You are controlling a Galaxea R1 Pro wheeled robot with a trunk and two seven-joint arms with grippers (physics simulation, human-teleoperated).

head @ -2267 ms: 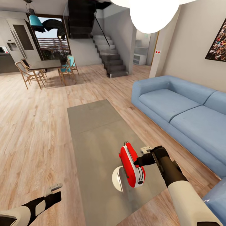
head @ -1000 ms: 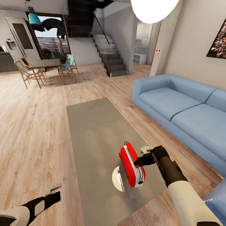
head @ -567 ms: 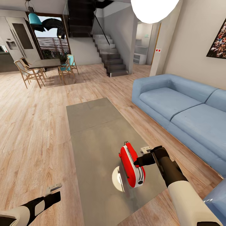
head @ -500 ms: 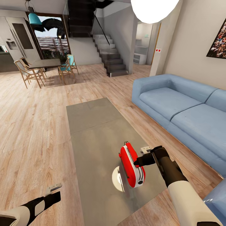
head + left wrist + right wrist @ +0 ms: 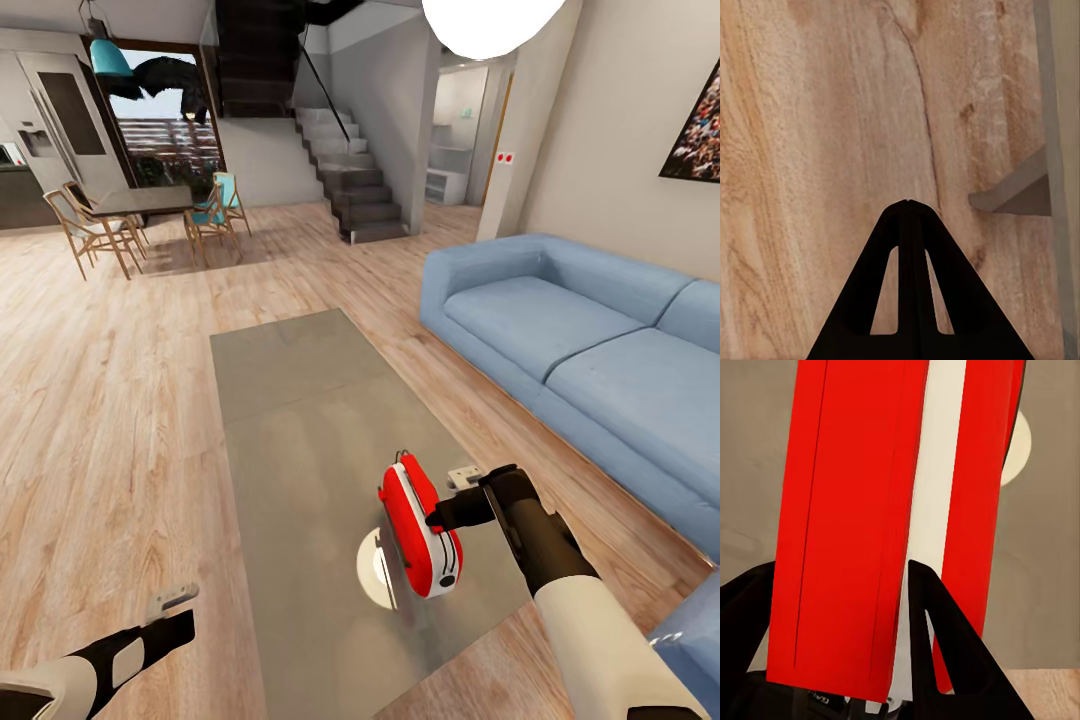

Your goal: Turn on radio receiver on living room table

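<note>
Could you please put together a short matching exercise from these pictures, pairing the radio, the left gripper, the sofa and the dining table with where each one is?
Things:
1. radio
2. left gripper
3. sofa
4. dining table

Places:
A. over the wood floor, beside the coffee table
B. far end of the room, with chairs around it
C. on the coffee table, right gripper against it
D. along the wall on the right

Pairs: 1-C, 2-A, 3-D, 4-B
</note>
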